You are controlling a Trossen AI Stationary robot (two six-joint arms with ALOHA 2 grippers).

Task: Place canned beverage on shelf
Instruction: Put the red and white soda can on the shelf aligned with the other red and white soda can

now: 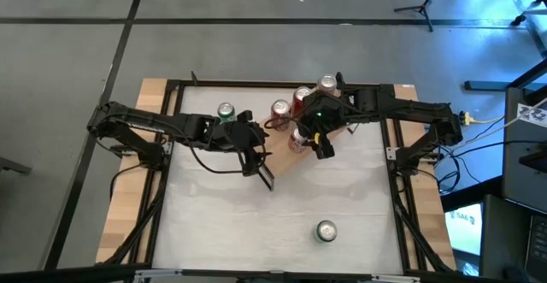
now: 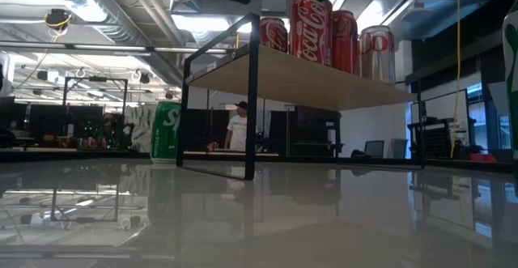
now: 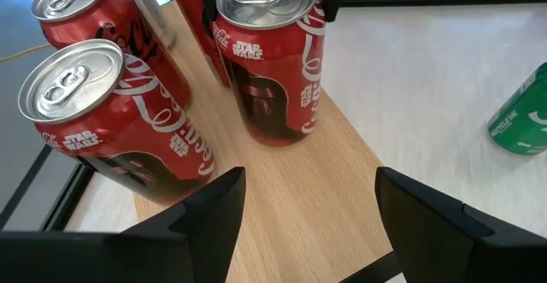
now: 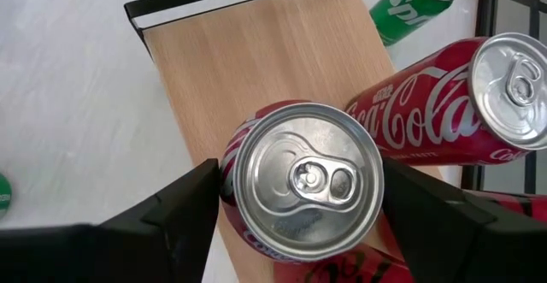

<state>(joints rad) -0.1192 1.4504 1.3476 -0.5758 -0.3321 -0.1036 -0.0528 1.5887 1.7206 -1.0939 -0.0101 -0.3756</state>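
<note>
The white rectangular tabletop (image 1: 282, 202) with wooden side edges and a black frame carries everything. On it, toward its far edge and turned at an angle, stands the light-wood plank shelf (image 1: 286, 159) with thin black metal frame ends, the landmark here.

The two dark arms meet over the shelf. The right hand (image 1: 318, 144) hangs above the plank, its fingers apart on either side of a red cola can (image 4: 308, 180) that stands upright on the wood; whether the fingers touch the can cannot be told. The left hand (image 1: 255, 156) is at the shelf's near end, fingers (image 3: 201, 210) apart and empty, pointing along the plank toward the cans.

More red cola cans stand on the shelf: some (image 1: 280, 110) near its middle, and one (image 1: 328, 84) at the end farthest from the left hand, all upright.

A green soda can (image 1: 226, 111) stands on the tabletop just beside the shelf's far long side. Another green can (image 1: 326, 230) stands well apart from the shelf, near the tabletop's front edge.
</note>
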